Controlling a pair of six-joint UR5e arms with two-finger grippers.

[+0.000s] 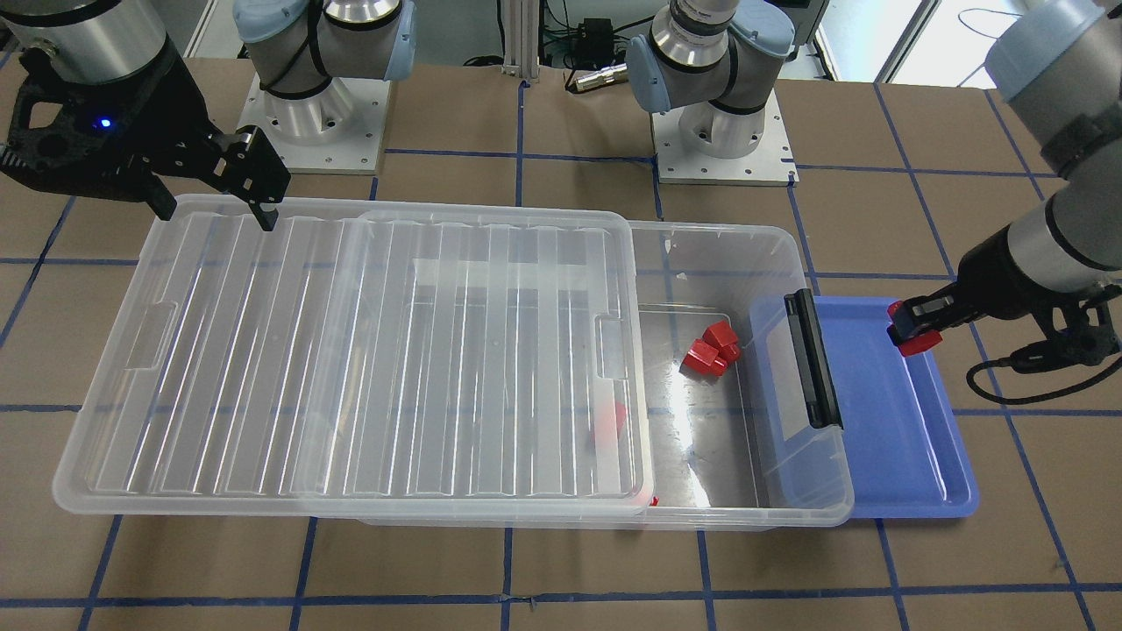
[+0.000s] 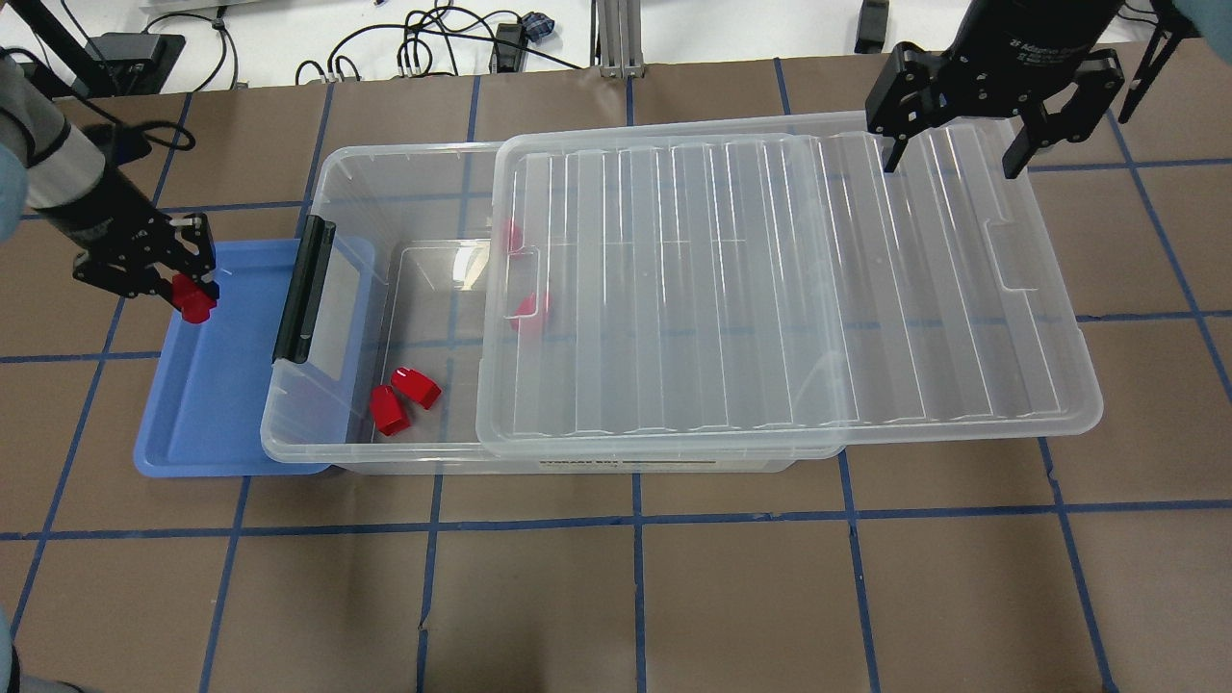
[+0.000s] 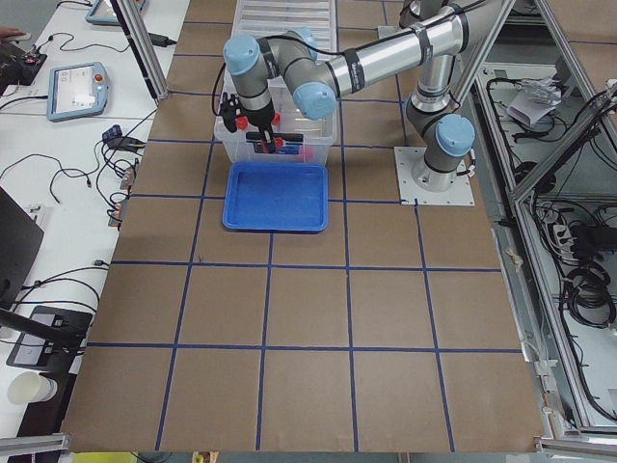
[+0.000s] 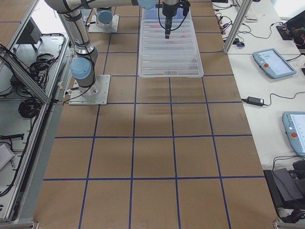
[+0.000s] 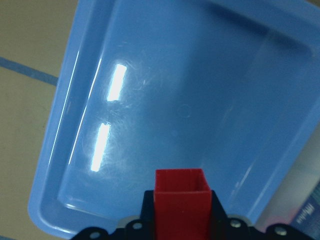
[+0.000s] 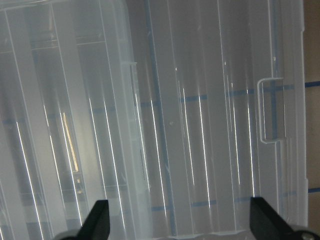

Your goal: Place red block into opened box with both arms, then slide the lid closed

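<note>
left pincer (image 1: 912,331): clamped shut on the red block (image 1: 917,342), one finger on each side of it
red block: between the left pincer's fingers, lifted off the surface below; square end sticks out past the fingertips in the left wrist view (image 5: 180,196)
blue tray (image 2: 207,414): straight beneath the left pincer (image 2: 190,289) and the held block (image 2: 196,306); its bare floor under them
box (image 2: 385,154): just beside the left pincer, on the side toward the right pincer; near end rests over the tray's edge
latch bar (image 1: 813,359): on the box's short end closest to the left pincer
uncovered part of the box: between the latch bar and the lid's nearer edge, a short way from the left pincer
loose red blocks (image 1: 712,349): two, touching each other, on the box floor in that uncovered part
more red pieces (image 2: 527,310): dimly seen through the lid's edge, further from the left pincer
lid (image 2: 770,289): lies flat on the box, slid toward the right pincer so that it overhangs the box's far end
right pincer (image 2: 951,166): fingers spread wide, gripping nothing, high above the lid; the tips do not touch the plastic
lid's handle recess (image 6: 270,110): ahead of the right pincer (image 6: 182,225) in its wrist view
</note>
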